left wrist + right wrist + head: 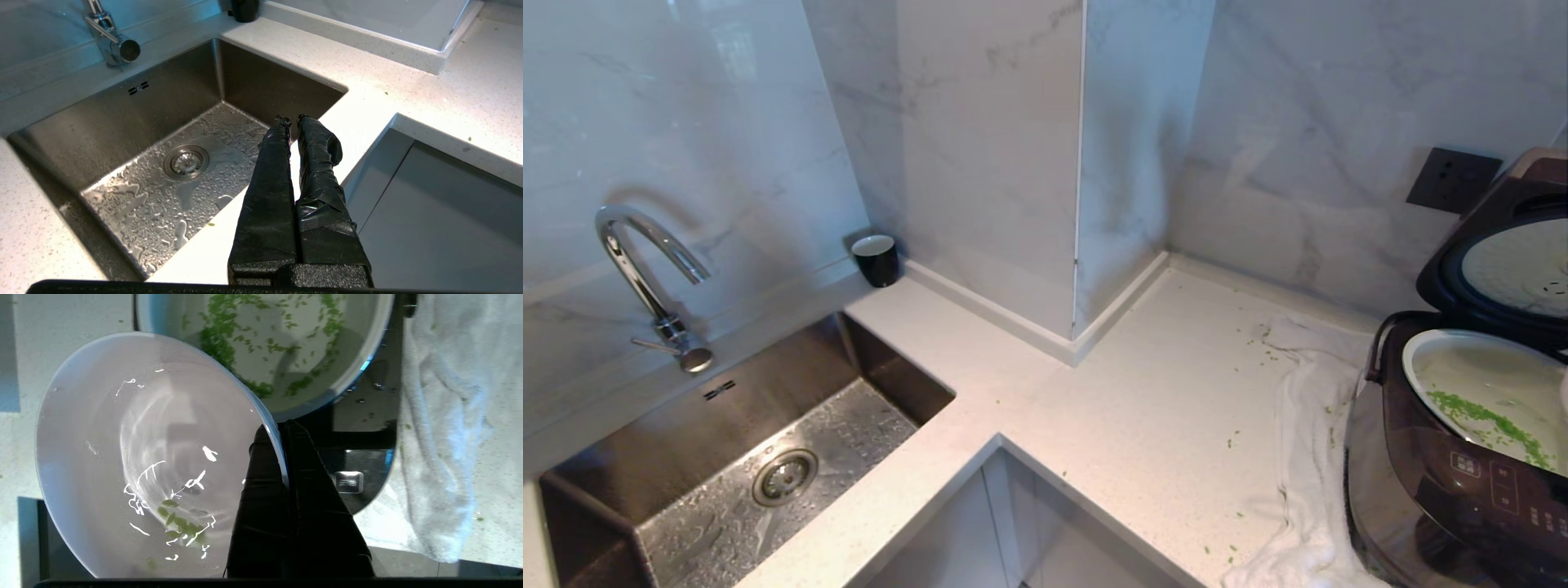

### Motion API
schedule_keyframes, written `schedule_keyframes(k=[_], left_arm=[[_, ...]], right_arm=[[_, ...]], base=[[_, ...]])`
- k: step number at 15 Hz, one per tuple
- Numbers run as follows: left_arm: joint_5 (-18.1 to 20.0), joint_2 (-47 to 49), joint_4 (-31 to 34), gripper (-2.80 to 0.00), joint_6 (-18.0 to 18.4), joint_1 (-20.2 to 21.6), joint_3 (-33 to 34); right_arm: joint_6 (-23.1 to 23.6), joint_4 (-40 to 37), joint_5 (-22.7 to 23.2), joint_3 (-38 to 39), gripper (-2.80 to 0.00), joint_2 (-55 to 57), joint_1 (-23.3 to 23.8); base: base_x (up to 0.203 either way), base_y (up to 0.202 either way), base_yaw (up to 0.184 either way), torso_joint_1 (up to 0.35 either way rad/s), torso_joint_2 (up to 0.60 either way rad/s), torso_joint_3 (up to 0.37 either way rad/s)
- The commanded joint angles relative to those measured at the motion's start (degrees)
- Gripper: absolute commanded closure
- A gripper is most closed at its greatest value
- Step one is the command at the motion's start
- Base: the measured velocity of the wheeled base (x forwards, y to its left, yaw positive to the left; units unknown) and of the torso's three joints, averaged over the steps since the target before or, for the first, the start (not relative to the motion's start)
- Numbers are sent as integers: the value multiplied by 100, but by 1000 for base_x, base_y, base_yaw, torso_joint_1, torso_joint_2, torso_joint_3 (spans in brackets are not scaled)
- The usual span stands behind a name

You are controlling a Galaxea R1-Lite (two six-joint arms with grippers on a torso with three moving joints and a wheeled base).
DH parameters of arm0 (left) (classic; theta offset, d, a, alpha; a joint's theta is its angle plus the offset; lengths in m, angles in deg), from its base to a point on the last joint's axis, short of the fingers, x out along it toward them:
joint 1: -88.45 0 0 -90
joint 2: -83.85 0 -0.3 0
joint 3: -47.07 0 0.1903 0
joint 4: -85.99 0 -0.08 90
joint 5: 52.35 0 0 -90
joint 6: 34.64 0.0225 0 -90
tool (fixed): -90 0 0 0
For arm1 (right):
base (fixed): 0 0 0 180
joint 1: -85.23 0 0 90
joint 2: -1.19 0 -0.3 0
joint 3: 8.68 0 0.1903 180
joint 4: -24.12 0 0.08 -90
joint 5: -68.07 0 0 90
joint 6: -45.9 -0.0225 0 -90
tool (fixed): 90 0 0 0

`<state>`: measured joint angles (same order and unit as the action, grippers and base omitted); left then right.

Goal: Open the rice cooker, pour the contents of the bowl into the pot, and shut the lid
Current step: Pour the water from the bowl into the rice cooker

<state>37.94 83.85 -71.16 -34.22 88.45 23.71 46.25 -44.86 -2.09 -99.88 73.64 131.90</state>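
Pouring step near its end: right claw (282,433) clenched on the bowl (155,457) rim beside the open rice cooker (1421,457); greens (261,339) mostly in the pot (1486,384) (a few cling to the bowl); next, set bowl on counter (1127,425), shut lid (1503,261); left claw (292,120) idle, closed, by the sink (122,122)

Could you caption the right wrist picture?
Right pincer pinches the nearly emptied bowl beside the pot scattered with green bits.

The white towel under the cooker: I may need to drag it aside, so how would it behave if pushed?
The towel lies rumpled in soft folds, so it would probably bunch up, not slide flat. One edge seems tucked under the rice cooker, which would likely pin it. Green bits on it would probably scatter.
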Motion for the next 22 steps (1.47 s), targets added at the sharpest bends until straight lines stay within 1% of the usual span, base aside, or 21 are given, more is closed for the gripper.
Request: schedule_keyframes(k=[1,8,10,13,15,18,22], left_arm=[[6,9,8,0,2,0,18],[4,9,8,0,-6,0,18],[6,9,8,0,-6,0,18],[6,9,8,0,2,0,18],[6,9,8,0,2,0,18],[6,9,8,0,2,0,18],[6,9,8,0,2,0,18]], right_arm=[[158,-32,55,22,0,129,410],[1297,-36,735,-79,0,970,2392],[1659,-36,869,-127,0,1195,2846],[2045,-36,1034,-257,0,1476,3434],[2383,-36,1151,-314,0,1702,3865],[2812,-36,1221,-450,0,2000,4415],[3018,-36,1336,-779,0,2541,4964]], base=[[0,0,0,0,0,0],[0,0,0,0,0,0],[0,0,0,0,0,0],[0,0,0,0,0,0],[0,0,0,0,0,0],[0,0,0,0,0,0],[0,0,0,0,0,0]])
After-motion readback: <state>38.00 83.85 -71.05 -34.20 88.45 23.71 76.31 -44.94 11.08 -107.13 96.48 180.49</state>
